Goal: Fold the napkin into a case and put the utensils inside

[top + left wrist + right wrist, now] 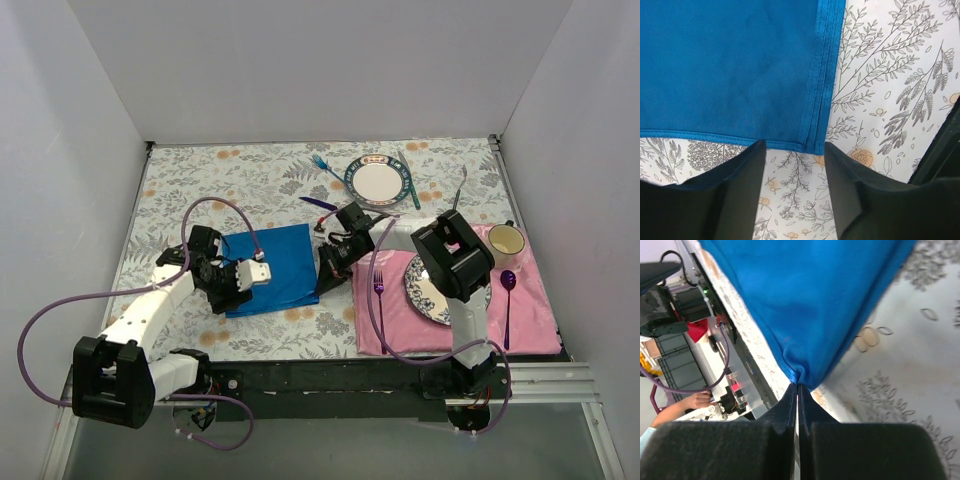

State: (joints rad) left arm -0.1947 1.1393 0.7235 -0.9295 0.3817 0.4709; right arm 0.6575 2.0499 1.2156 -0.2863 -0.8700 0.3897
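The bright blue napkin (278,262) lies folded on the floral tablecloth, between the two arms. My left gripper (240,290) is at its near left side, open. In the left wrist view the napkin (730,65) shows layered hems, and its corner ends just past the left gripper (795,150), with nothing between the fingers. My right gripper (326,270) is shut on the napkin's right corner; the right gripper (798,385) pinches a puckered tip of the napkin (805,300). The light-blue fork (322,165) and the dark purple knife (318,203) lie behind the napkin.
A patterned plate (378,181) with a teal knife (408,180) beside it sits at the back. On the right, a pink placemat (530,310) carries a plate (425,290), a magenta fork (379,290), a purple spoon (508,285) and a yellow cup (505,240).
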